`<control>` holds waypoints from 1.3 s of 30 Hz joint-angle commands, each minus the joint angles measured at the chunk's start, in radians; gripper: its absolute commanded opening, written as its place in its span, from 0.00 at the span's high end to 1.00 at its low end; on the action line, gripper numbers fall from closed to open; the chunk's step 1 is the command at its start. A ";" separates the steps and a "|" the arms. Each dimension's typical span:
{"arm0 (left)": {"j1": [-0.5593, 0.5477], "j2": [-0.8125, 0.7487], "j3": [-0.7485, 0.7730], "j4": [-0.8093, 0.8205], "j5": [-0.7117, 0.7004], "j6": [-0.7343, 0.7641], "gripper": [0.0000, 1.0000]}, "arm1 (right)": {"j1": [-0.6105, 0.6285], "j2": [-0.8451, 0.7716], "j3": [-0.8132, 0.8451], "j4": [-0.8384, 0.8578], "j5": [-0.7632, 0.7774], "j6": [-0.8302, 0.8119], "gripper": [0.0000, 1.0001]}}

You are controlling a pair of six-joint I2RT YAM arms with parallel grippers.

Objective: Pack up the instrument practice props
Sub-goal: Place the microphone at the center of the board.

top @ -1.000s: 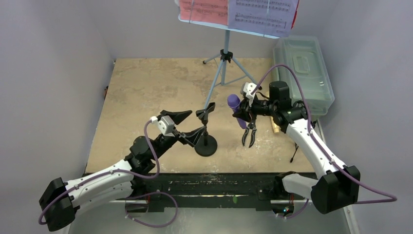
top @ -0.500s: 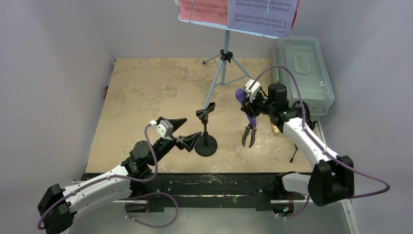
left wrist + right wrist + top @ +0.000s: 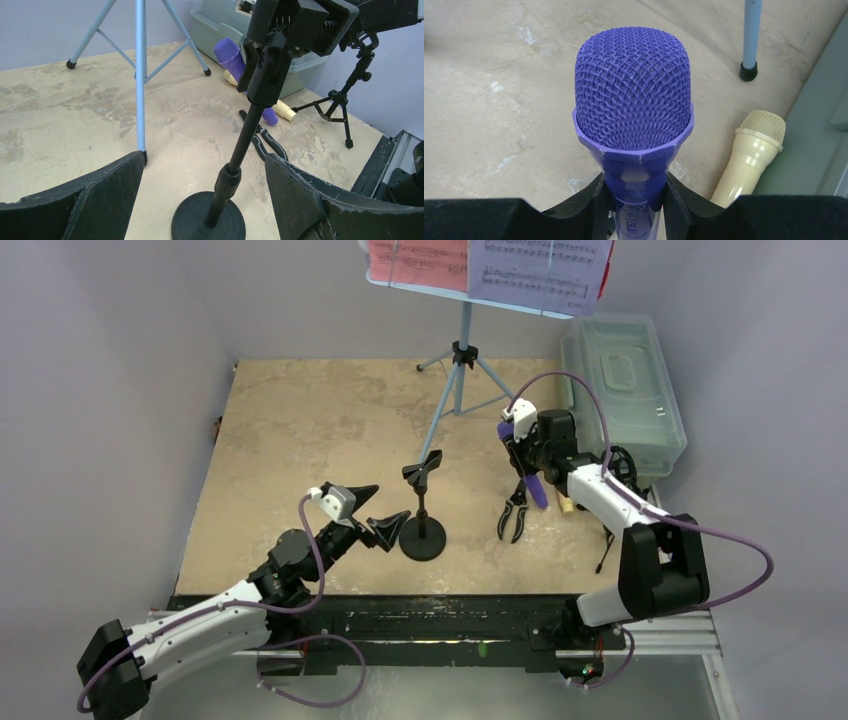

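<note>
My right gripper is shut on the neck of the purple microphone, held above the table near the translucent box. The cream microphone lies on the table beside that box. The black round-base pole stands upright mid-table with an empty clip on top. My left gripper is open, held up at the pole's near-left, its fingers apart from the pole. The black mic tripod stands at the right. The light-blue music desk holds red and lavender pages.
The translucent grey-green box, lid shut, sits at the back right against the wall. A black two-handled object lies on the table between the pole and the cream microphone. The music stand's legs spread behind the pole.
The right arm has carried the purple microphone back and right toward the box, turning it. The left gripper has drawn back and down a little from the pole.
</note>
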 commanded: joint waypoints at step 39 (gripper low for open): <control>-0.001 -0.011 -0.003 -0.005 -0.019 -0.030 0.06 | -0.004 0.142 0.015 0.179 0.398 0.054 0.37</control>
